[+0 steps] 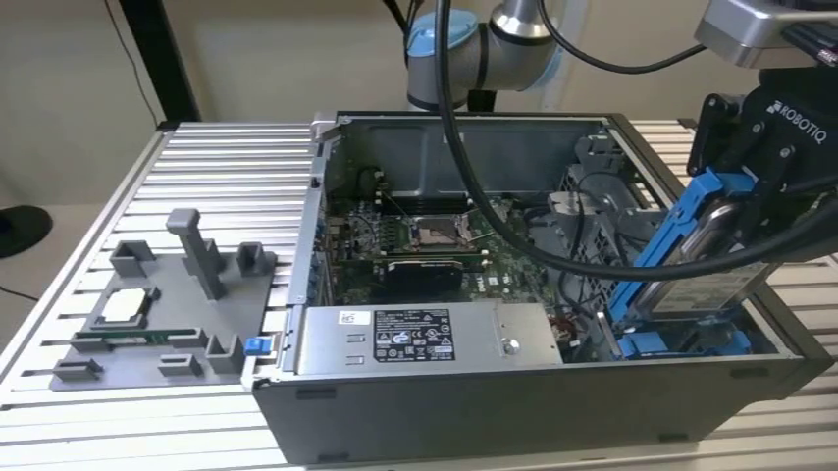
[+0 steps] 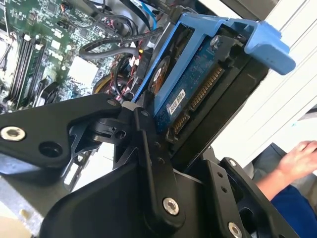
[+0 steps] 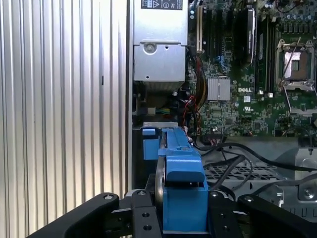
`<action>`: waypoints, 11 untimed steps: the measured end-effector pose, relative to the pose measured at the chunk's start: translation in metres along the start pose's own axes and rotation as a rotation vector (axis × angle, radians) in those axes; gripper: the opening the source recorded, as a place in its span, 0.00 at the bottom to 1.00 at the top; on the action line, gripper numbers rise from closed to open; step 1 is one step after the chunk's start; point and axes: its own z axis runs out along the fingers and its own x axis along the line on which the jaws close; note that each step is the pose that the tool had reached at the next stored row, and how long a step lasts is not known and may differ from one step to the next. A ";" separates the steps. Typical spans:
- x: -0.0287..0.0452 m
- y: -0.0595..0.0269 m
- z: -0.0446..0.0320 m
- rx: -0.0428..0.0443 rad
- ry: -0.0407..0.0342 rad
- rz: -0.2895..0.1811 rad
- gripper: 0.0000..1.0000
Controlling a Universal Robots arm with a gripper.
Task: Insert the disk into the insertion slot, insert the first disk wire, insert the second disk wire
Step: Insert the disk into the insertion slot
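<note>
**Gripper** (image 1: pixel 747 196): black and two-fingered, carried by the arm (image 1: pixel 485 39), whose blue-capped joint stands behind the rear wall of the computer case (image 1: pixel 524 422). Its fingers (image 2: pixel 148 148) are clamped on the disk (image 1: pixel 713 280), one on each broad face, at the disk's upper end.

**Disk**: a silver drive in a bright blue frame (image 3: pixel 183 183). It is held steeply tilted, with the upper end leaning toward the exterior view's right. The lower end is down inside the case, at the front corner on the exterior view's right. In the second wrist view its circuit-board face and connector row are turned to the camera.

**Insertion slot** (image 1: pixel 654 345): a grey-metal bay with blue rails in that same corner of the case, just beneath the disk's lower end. The disk does not lie flat in it, and I cannot tell whether the two touch.

**Inside the case**:
- A grey labelled power-supply box (image 1: pixel 433 339) lies along the front wall, just beside the slot.
- The green motherboard (image 1: pixel 392 221), with its open processor socket (image 1: pixel 433 231), covers the floor toward the rear wall.
- A thick black cable (image 1: pixel 524 245) runs down from the arm and loops across the board to the gripper.

**Tabletop** (image 1: pixel 235 157): ribbed aluminium, carrying the case. Near its edge on the exterior view's left sits a grey fixture tray (image 1: pixel 131 334) with upright posts and a small square chip (image 1: pixel 128 306), well apart from the gripper.

**Beyond the case**: in the second wrist view, a person's hand (image 2: pixel 303 157) with a blue sleeve (image 2: pixel 292 208) is apart from the gripper and disk.
</note>
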 end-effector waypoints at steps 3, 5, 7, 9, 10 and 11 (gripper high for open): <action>0.0001 -0.0003 0.0011 0.0000 -0.0009 0.000 0.00; 0.0000 -0.0006 0.0017 -0.0001 -0.0014 0.000 0.00; 0.0001 -0.0006 0.0018 -0.0001 -0.0014 0.000 0.00; 0.0001 -0.0007 0.0021 -0.0001 -0.0015 0.000 0.00; 0.0000 -0.0007 0.0022 0.0000 -0.0016 0.000 0.00; 0.0001 -0.0007 0.0023 0.0000 -0.0017 0.000 0.00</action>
